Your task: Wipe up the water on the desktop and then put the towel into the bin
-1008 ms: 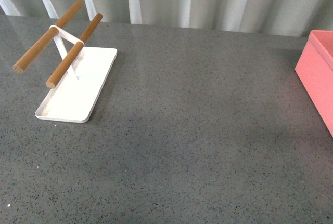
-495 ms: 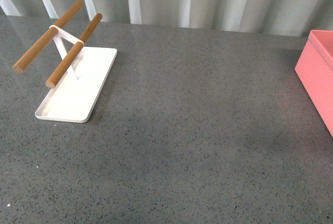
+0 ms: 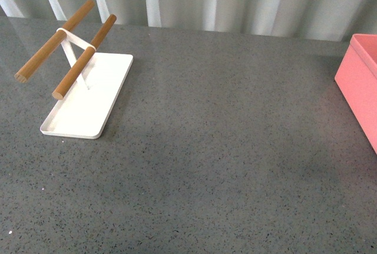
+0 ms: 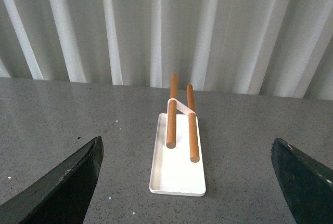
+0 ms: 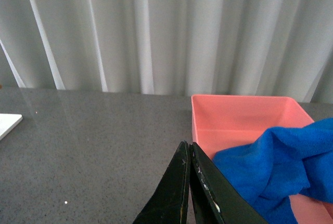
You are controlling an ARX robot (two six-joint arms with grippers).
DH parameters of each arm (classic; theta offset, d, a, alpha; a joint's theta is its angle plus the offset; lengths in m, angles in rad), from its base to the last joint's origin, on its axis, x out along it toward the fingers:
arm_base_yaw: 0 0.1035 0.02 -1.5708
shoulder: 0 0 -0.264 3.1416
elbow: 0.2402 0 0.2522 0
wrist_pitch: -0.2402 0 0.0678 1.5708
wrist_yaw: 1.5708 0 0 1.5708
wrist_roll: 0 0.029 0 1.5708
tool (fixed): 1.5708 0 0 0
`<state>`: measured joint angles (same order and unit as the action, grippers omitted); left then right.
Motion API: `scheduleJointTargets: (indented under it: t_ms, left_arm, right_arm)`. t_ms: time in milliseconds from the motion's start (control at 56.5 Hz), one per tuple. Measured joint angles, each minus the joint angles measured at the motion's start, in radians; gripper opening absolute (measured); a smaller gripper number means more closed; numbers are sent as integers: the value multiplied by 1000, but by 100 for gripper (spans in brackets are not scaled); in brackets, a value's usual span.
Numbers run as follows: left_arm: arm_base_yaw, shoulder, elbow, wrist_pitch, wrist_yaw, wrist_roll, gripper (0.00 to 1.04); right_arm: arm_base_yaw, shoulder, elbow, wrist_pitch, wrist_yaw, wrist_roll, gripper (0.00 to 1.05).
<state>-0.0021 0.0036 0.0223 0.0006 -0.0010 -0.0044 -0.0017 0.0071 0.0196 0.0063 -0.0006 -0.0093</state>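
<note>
a: nothing has shifted on the worktop point(image 3: 224, 148) since a second ago; the tray point(image 3: 88, 104) and its wooden bars point(image 3: 82, 59) sit as before.

b: the right tool point(image 5: 190, 182), clenched on nothing, hangs by the bin point(image 5: 229, 117); the left tool point(image 4: 187, 182) gapes, released.

a: risk?

b: dropped early, the towel could drape the rim or miss. grey speckled stone looks dry; pale curtains point(image 3: 235, 0) behind.

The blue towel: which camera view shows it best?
The right wrist view. There the towel lies bunched in the pink bin, just beyond the right gripper, whose fingers are shut. The front and left wrist views do not show it.
</note>
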Motion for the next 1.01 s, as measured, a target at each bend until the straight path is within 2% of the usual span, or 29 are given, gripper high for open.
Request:
scheduleJointTargets:
  t_ms: [230,265,460,707,1008]
  left_arm:
    - [0,-2,0,0,1,0,98]
    - [0,-2,0,0,1,0,98]
    - [0,-2,0,0,1,0,98]
    - [0,-2,0,0,1,0,98]
    - [0,-2,0,0,1,0,98]
  right_arm:
    - [0,-3,0,-5,0,0,3]
    - [0,-3,0,-5,0,0,9]
    - [0,-3,0,-5,0,0,57]
    - [0,-3,0,-5,0,0,98]
    - [0,-3,0,-5,0,4,98]
